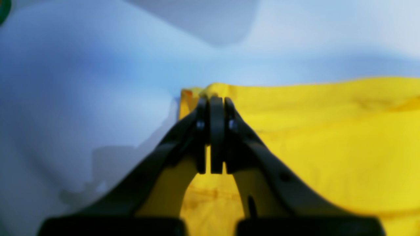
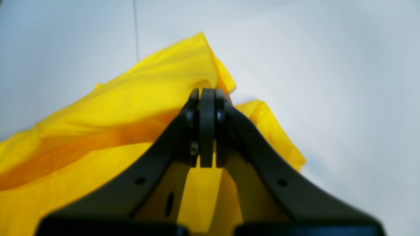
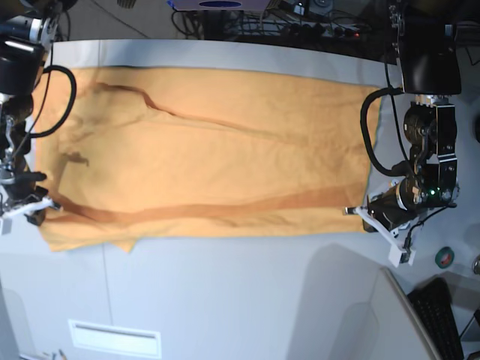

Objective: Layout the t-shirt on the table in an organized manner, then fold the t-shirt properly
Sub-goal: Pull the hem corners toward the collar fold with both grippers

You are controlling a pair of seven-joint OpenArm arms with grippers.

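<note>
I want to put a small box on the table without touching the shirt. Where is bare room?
The table is bare in a wide strip along the near edge, below the t-shirt. A thin strip also shows beyond the shirt's far edge. It is crowded at both shirt ends, where the left gripper and right gripper pinch the cloth.

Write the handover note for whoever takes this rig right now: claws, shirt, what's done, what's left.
Left claw: shut on the t-shirt, pinching one corner of its edge.
Right claw: shut on the t-shirt at the opposite end, fabric bunched around the tips.
Shirt: stretched out between the two arms across the table, mostly flat, a few creases and a darker doubled band along the near edge.
Done: shirt largely spread out.
Left: smooth the creases, release, then do all the folds.
</note>
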